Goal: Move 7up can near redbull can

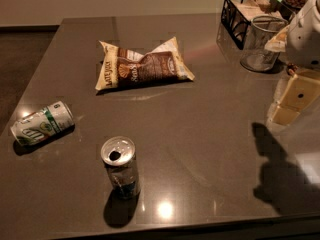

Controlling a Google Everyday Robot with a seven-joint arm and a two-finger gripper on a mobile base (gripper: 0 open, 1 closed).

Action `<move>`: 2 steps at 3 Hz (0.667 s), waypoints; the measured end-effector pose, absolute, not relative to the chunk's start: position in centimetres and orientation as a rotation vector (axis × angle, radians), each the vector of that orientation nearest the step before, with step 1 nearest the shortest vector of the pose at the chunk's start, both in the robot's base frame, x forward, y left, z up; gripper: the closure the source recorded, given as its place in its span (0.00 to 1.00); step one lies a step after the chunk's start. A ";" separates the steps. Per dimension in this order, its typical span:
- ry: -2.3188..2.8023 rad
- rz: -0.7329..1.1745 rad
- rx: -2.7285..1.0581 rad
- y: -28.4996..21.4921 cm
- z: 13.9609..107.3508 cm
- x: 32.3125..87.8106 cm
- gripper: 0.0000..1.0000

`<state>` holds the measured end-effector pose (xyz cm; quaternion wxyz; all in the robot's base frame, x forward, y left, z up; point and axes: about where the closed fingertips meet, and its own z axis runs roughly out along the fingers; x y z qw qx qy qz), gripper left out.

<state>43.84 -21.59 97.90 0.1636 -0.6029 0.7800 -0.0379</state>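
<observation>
The gripper [292,104] is being held above the surface [200,134] at right, fully open; the 7up can [42,123] is lying left of the redbull can [120,166].

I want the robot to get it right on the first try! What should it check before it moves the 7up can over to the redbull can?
1. 7up can easy to get at: ok. Nothing touches it, near the left edge of the table.
2. 7up can standing up: not ok. It lies on its side.
3. Redbull can steady: ok. It stands upright near the front edge, apart from the 7up can.
4. Space between the two cans: ok. Bare table only; the chip bag lies farther back.
5. Gripper close to the 7up can: not ok. It hangs over the far right side of the table.
</observation>
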 end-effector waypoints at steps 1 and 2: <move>2.224 -0.108 -1.719 -21.6 97.9 43.8 0.00; 2.188 -0.128 -1.776 -19.5 97.5 44.8 0.00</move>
